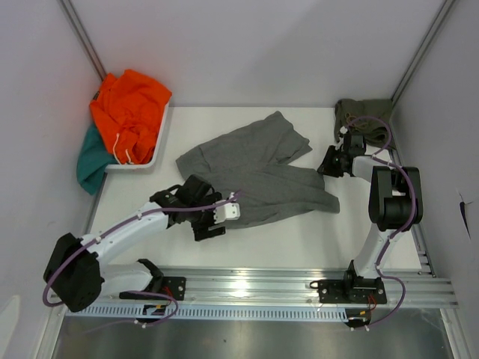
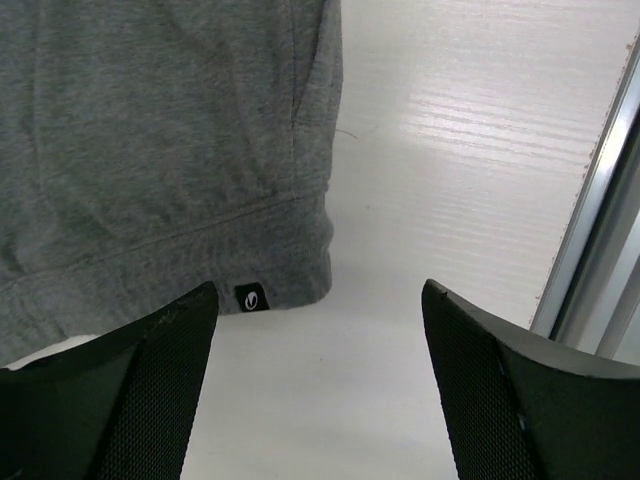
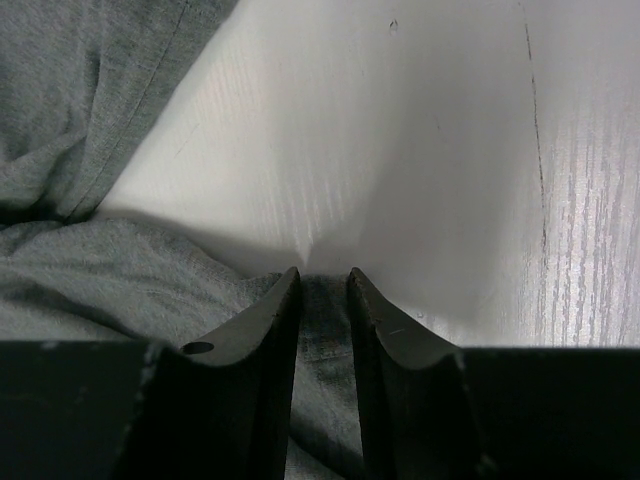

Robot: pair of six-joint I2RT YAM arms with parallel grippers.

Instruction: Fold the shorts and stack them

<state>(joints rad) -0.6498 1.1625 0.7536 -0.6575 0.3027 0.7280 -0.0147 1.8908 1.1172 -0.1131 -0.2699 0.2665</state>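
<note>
The left gripper [image 2: 320, 290] gapes wide, holding nothing, just short of a logo-tagged corner of the grey shorts [image 1: 254, 168]; they lie spread and rumpled mid-table — legs splayed rightward; the right gripper [image 3: 322, 272] pinches their right edge, jaws nearly together; the olive shorts [image 1: 359, 111] sit bunched in the far right corner.

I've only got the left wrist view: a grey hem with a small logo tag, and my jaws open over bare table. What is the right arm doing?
Observer: The right gripper has its jaws pinched on the right-hand edge of the grey shorts.
Operator: Are the shorts flat yet?
Observer: No. They lie spread out but rumpled mid-table, unfolded.
Operator: And the other pair?
Observer: The olive shorts sit bunched in the far right corner.
</note>
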